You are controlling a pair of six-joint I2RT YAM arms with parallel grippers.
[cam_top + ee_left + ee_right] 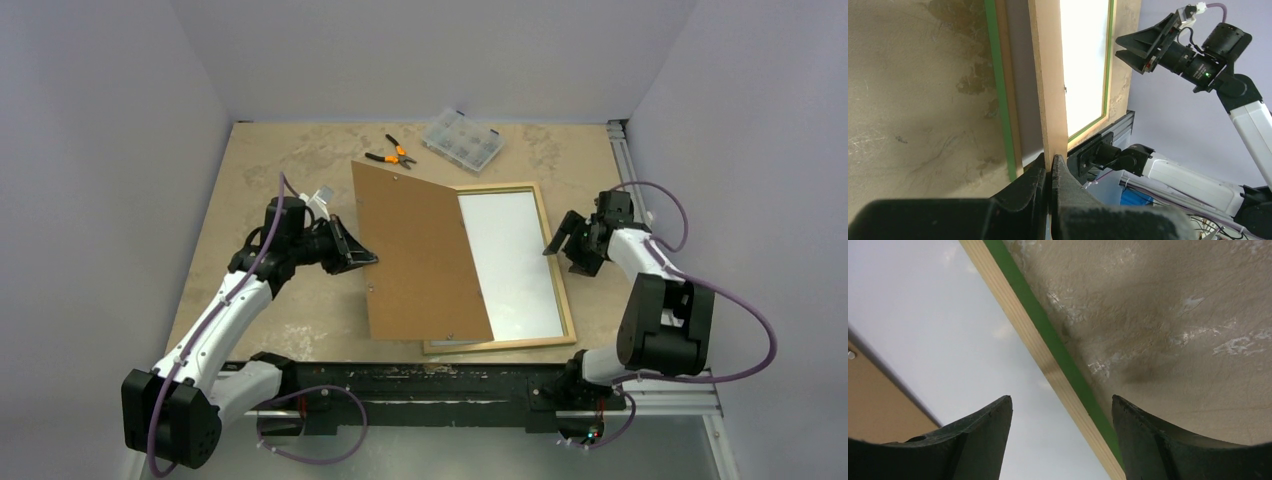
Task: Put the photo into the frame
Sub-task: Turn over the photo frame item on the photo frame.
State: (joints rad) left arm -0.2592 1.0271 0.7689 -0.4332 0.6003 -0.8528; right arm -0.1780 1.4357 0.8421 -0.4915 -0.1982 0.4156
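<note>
The frame (557, 262) lies back-up on the table, pale wood toward me with a green edge (997, 90). Inside it lies the photo (510, 262), plain white side up. A brown fibreboard backing sheet (420, 255) leans over the frame's left part, raised on its left side. My left gripper (368, 258) is shut on that sheet's left edge; in the left wrist view the jaws (1049, 162) pinch the thin board (1048, 75). My right gripper (556, 243) hovers open over the frame's right rail (1033, 330), one finger above the photo (923, 315), the other above the table.
Orange-handled pliers (392, 155) and a clear plastic parts box (462, 140) lie at the back of the table beyond the frame. An aluminium rail (622, 160) runs along the table's right edge. A black bar with the arm bases borders the near edge.
</note>
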